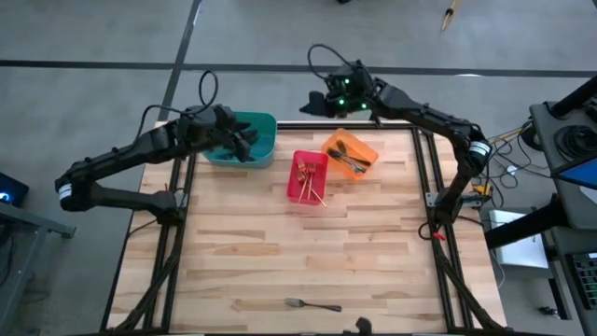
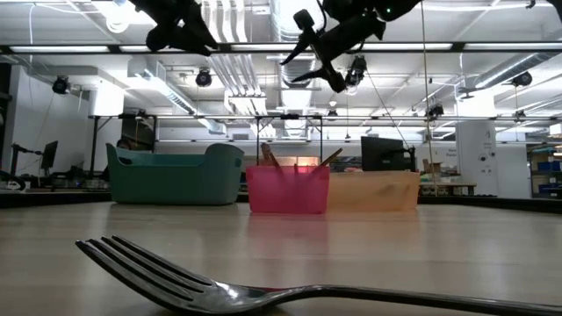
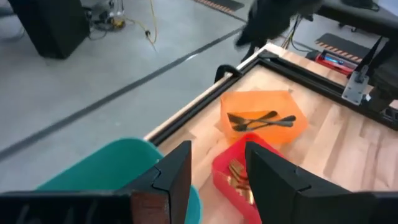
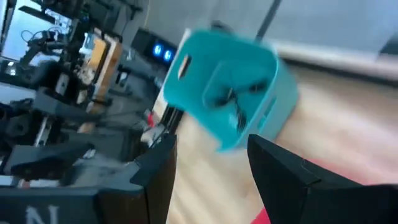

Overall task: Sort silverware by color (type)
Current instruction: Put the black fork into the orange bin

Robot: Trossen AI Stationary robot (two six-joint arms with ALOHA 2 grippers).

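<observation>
While bins line the far edge, lone fork near front

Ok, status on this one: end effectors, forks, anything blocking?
Left end effector over the teal bin, open, empty. Right end effector raised past the table's far edge, open, empty. One fork left near the front edge. Nothing blocking.

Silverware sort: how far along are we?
Nearly done. Gold forks sit in the red bin, dark forks in the orange bin; the teal bin holds cutlery too. In hand: nothing; the left pincer is over the teal bin, the right pincer raised behind the orange bin, both open. Left: one fork at the table's near edge.
</observation>
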